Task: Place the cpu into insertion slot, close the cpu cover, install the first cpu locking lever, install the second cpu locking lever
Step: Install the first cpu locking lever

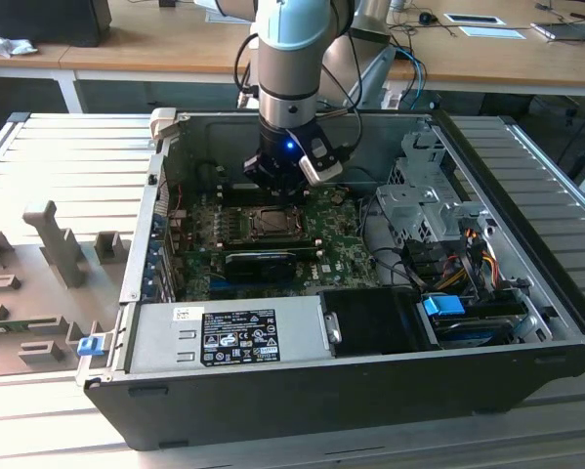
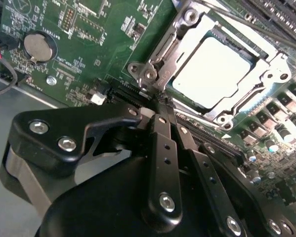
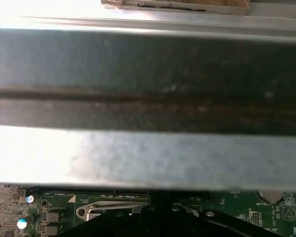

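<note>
The cpu (image 2: 222, 69) lies flat in the insertion slot (image 1: 271, 223) in the middle of the green motherboard (image 2: 88, 29), showing its pale silver face. The cpu cover (image 2: 266, 79), a silvery frame, lies down around the chip. In the second wrist view my gripper (image 2: 155, 104) is shut, its black fingers (image 2: 161, 148) pressed together with the tips at the socket's edge near one corner. Whether the tips pinch a lever, I cannot tell. In the exterior view the gripper (image 1: 272, 184) hangs just above the socket's far side.
The open computer case (image 1: 302, 381) stands on a slatted metal table (image 1: 58, 156). A power supply (image 1: 238, 337) and a drive cage (image 1: 424, 200) flank the board. A coin battery (image 2: 39, 47) and black card slots (image 1: 261, 259) sit near the socket. The case wall (image 3: 148, 98) is close behind the wrist.
</note>
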You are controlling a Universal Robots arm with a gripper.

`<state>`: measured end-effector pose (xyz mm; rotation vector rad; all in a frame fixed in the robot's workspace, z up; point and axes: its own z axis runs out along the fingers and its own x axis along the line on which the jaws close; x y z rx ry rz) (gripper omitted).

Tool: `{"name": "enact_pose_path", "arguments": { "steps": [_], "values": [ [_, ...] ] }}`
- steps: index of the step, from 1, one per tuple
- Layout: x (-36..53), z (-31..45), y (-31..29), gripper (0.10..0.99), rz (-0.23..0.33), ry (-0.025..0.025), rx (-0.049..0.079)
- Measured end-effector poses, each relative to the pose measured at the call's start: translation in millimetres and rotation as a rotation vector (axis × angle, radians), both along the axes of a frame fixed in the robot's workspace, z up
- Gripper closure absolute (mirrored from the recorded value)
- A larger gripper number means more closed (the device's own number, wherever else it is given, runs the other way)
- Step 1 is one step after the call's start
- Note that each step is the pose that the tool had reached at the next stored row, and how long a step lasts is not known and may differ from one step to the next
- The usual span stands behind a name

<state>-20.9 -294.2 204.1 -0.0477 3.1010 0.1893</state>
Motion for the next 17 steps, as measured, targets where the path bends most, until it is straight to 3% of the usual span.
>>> {"name": "enact_pose_path", "arguments": {
  "steps": [7,13,17],
  "values": [
    [0.4,-1.2,-0.1,0.980,0.000,0.0004,-0.028],
    [0.4,4.5,0.0,0.980,0.000,0.0000,-0.027],
    [0.5,2.1,0.2,0.980,0.000,0.0001,-0.041]
  ]
}}
